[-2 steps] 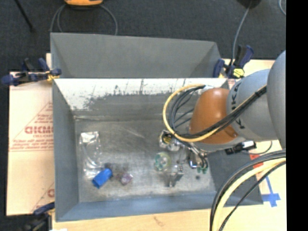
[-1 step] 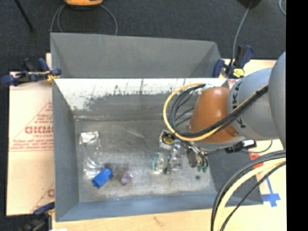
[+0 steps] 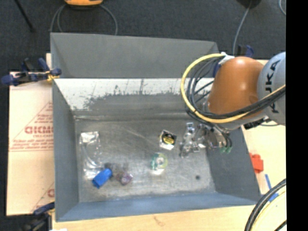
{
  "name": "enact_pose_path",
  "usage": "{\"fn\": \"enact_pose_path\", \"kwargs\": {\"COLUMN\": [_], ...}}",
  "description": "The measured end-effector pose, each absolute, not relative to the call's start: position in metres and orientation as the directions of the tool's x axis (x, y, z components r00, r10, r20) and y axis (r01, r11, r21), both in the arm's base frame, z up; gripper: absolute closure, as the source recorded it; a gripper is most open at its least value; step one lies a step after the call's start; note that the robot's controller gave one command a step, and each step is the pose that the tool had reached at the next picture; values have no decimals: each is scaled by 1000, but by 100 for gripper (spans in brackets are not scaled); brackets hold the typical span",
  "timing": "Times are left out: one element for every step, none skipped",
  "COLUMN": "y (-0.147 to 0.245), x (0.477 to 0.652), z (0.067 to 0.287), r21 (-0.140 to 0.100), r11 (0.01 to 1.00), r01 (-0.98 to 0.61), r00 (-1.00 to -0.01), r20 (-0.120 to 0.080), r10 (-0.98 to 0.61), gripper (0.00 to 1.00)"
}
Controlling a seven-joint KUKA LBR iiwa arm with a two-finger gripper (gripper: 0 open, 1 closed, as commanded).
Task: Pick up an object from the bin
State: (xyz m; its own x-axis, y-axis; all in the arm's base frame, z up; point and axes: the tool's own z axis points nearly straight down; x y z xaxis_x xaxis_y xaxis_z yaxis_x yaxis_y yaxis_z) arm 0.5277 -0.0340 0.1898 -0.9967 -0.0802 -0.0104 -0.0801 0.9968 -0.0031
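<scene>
Where the grey bin meets its right edge, the arm with its orange cover comes in. A crumpled clear plastic wrap lies toward the left edge. The hand hangs low near the right wall; whether it stands wide or narrow cannot be told. A blue block lies near the front-left corner. A small black, yellow and white piece sits just beside the hand, toward the middle. A pale green-white bit lies nearer the front edge, and a purple bit is just beside the blue block.
</scene>
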Motion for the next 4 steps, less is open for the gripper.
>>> {"fn": "enact_pose_path", "kwargs": {"y": [-34, -13, -14, -19], "x": [526, 561, 560, 560], "z": [186, 76, 76, 215], "r21": [-2, 2, 0, 2], "r11": [997, 995, 995, 989], "r01": [-81, 99, 95, 148], "r00": [-997, -995, -995, -989], "r20": [-2, -18, -14, -12], "r10": [-81, 99, 95, 148], "gripper": [0, 0, 100, 100]}}
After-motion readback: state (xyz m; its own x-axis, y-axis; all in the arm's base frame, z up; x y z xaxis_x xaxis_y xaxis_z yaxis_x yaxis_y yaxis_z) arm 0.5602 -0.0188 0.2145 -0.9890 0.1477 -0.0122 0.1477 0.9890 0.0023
